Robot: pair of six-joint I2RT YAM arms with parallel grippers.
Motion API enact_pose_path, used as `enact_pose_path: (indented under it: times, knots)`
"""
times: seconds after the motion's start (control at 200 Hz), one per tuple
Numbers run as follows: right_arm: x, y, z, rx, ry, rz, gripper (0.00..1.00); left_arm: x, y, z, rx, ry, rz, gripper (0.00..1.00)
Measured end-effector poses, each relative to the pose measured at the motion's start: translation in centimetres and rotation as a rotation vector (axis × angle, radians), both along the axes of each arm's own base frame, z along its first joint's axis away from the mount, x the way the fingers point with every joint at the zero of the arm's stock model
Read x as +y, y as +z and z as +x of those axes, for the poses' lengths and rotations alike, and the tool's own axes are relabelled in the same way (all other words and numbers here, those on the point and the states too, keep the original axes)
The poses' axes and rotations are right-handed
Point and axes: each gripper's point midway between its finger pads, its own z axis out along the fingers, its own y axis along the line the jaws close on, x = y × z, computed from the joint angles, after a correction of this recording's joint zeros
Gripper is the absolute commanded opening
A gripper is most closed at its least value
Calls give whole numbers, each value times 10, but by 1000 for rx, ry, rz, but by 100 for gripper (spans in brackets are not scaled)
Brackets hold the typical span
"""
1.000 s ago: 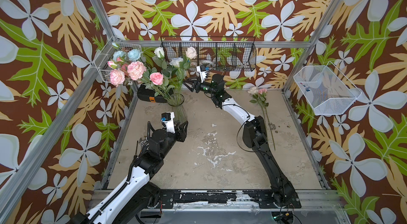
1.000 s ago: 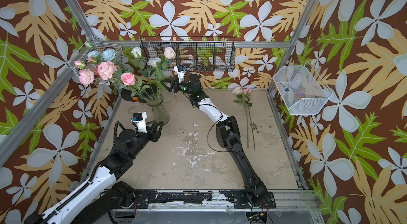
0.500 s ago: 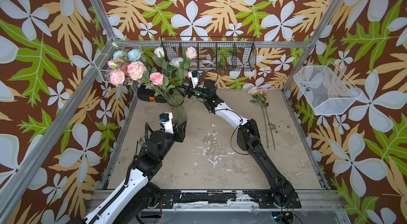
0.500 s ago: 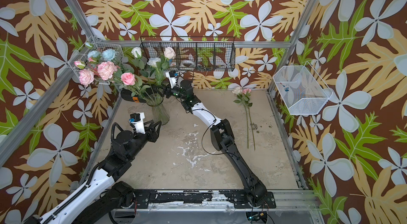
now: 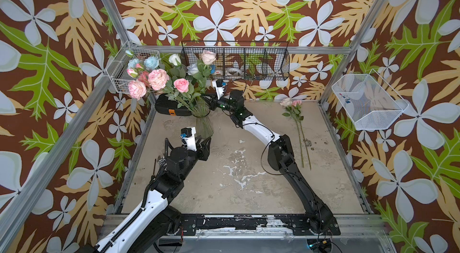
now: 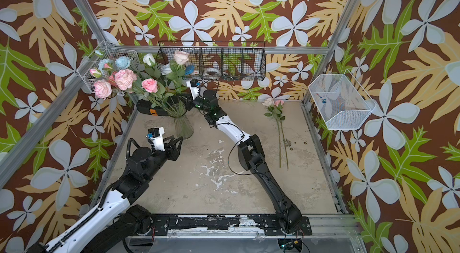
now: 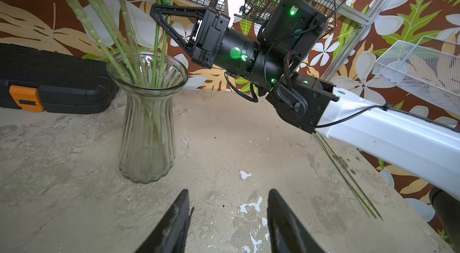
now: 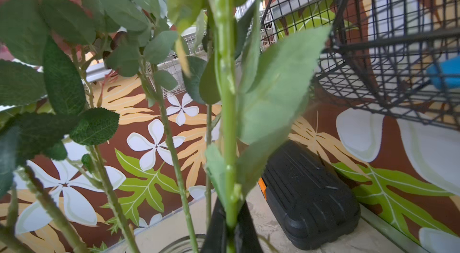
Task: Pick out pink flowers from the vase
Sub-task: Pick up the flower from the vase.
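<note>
Two arms share a scuffed tabletop (image 5: 249, 184) boxed in by loud leafy wallpaper. Biggest clutter first: a long black wire basket (image 5: 273, 65) hangs on the far wall with tape rolls (image 5: 232, 72) in it. A white mesh basket (image 5: 368, 105) sticks out from the right wall, and a smaller white wire basket (image 5: 119, 77) sits up in the far left corner. A black case (image 5: 166, 105) with an orange latch lies along the far left edge, right behind the vase (image 5: 204, 125).

The vase stands upright on the far left part of the tabletop. Most of the pink flowers (image 5: 158, 79) are in it, heads leaning left toward the small basket. They're mixed in with light blue flowers (image 5: 151, 61) and a white rose (image 5: 175, 59). A pair of loose pink roses (image 5: 291, 102) lies flat on the far right, stems pointing near, well apart from the vase.

The right pincer (image 8: 231, 214) comes in from the right just above the vase rim, below the black basket, and it's clamped on one green stem (image 8: 225, 115). Leaves and neighbouring stems crowd all round it, so I can't tell which head that stem carries. The left pincer (image 7: 227, 214) hovers well above the table on the near side of the vase, roughly half spread, nothing in it.
</note>
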Motion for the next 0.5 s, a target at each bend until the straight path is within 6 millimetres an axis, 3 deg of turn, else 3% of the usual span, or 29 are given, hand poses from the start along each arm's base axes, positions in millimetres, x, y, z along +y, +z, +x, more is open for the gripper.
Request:
enact_pose_path:
  times: [0.085,0.24,0.365,0.435,0.5]
  knots:
    - [-3,6,-1,-3,-10,-10,6,-1,-1,1,5,0,2,51]
    - [-7,16,-8,-23,-6,-29,23,-2,-4,4,13,0,7,51]
    - [-11,17,-11,-24,-1,-44,22,-3,-5,5,19,-1,11,51]
    - [-12,15,-11,-27,-1,-51,11,-3,-6,6,22,-1,12,51]
    - [-13,13,-10,-25,0,-56,12,-3,-7,6,21,-2,15,51]
